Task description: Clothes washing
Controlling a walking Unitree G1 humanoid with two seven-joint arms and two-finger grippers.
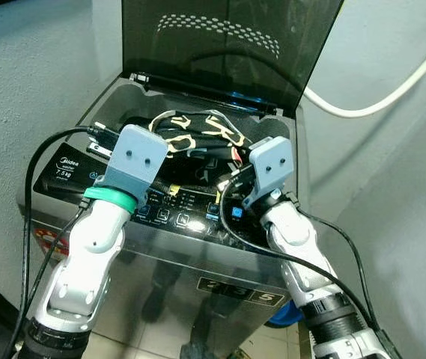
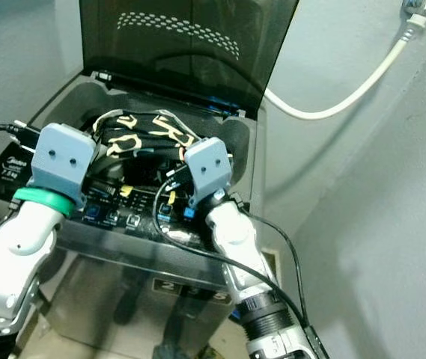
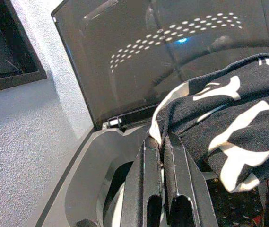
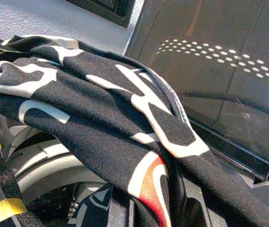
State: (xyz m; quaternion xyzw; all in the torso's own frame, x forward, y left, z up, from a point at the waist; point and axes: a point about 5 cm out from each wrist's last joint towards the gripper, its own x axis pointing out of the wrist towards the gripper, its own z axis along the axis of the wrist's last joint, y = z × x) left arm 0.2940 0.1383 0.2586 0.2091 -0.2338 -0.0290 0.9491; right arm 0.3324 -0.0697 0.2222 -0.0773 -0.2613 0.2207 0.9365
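A black garment with cream markings hangs stretched above the open top of the washing machine. My left gripper is shut on the garment's edge, its two black fingers pressed together over the left side of the tub. My right gripper is at the garment's right end, shut on the cloth, which drapes over its fingers and hides most of them. Below the garment lies the pale rim of the drum. The grey wrist housings block the fingertips in the eye views.
The dark lid stands upright behind the tub. The lit control panel runs along the machine's front edge, under my wrists. A white hose crosses the wall at right. Grey walls close in on both sides.
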